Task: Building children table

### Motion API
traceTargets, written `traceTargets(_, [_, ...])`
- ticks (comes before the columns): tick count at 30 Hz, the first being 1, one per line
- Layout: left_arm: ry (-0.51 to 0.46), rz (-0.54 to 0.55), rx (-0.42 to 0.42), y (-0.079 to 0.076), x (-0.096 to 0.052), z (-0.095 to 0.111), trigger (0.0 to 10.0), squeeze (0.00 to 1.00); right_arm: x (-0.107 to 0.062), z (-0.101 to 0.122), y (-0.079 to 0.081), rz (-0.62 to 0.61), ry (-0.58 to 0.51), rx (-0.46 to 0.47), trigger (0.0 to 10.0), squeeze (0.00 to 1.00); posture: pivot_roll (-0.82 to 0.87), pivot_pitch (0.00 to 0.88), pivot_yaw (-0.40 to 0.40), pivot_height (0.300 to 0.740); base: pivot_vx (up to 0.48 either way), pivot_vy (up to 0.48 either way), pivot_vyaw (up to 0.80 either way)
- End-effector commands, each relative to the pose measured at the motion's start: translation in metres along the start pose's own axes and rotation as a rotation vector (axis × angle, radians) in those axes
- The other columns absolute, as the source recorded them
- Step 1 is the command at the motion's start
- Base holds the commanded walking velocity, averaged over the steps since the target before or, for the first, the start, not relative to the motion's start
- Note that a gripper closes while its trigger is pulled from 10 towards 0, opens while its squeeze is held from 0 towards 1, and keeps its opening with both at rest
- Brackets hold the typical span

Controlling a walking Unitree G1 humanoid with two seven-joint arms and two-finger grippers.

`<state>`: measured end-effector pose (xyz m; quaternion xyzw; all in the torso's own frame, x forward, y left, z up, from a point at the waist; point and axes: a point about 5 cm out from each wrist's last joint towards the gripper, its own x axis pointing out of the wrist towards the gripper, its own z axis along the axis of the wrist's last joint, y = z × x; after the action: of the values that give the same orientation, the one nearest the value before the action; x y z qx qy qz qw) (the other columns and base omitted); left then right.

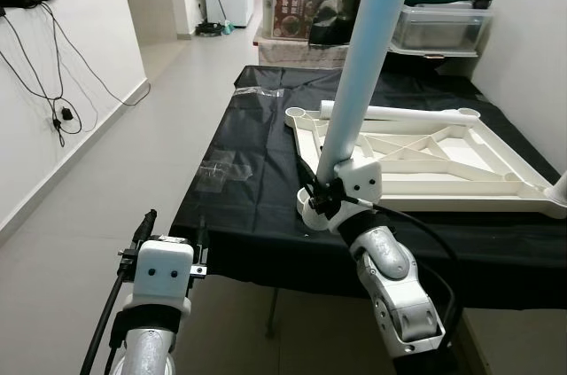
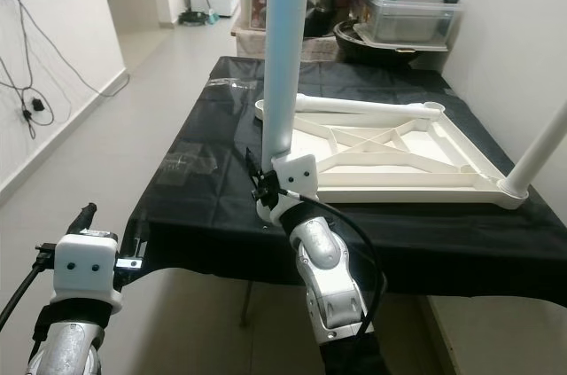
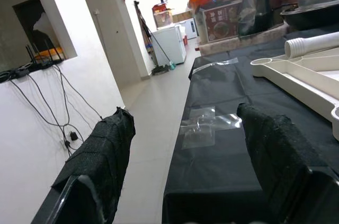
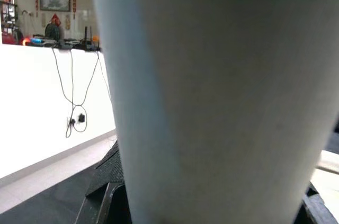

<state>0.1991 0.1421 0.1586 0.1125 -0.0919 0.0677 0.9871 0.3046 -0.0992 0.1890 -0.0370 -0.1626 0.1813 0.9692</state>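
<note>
- Right claw point(image 1: 317, 195): clamped on the light blue table leg point(image 1: 361, 65), which stands near upright with its lower end at the near corner socket of the white tabletop point(image 1: 423, 162).
- White tabletop: upside down on the black-covered desk point(image 1: 239, 207), extending beyond the right claw.
- Left claw point(image 3: 185, 155): fingers apart, holding nothing, just short of the desk's near edge.
- Clear tape: flat on the desk, ahead of the left claw.
</note>
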Motion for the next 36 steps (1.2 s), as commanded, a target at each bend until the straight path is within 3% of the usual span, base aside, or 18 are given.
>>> traceTargets(1, [-0.006, -0.002, 0.018, 0.0005, -0.0005, 0.0012, 10.0, 0.00, 0.0004, -0.0005, -0.0022, -0.011, -0.006, 0.012, 10.0, 0.00, 0.09, 0.000, -0.061, 0.740, 0.000, 0.000, 0.00])
traceTargets(11, [-0.007, 0.006, 0.038, 0.0021, -0.0020, -0.0002, 10.0, 0.00, -0.0012, -0.0022, -0.0007, -0.004, -0.001, 0.018, 10.0, 0.00, 0.09, 0.000, -0.061, 0.740, 0.000, 0.000, 0.00])
traceTargets(36, [0.001, -0.017, 0.045, -0.0004, -0.0026, -0.0018, 10.0, 0.00, -0.0024, -0.0030, 0.0004, -0.009, 0.000, 0.021, 10.0, 0.00, 0.09, 0.000, -0.058, 0.740, 0.254, 0.000, 0.00])
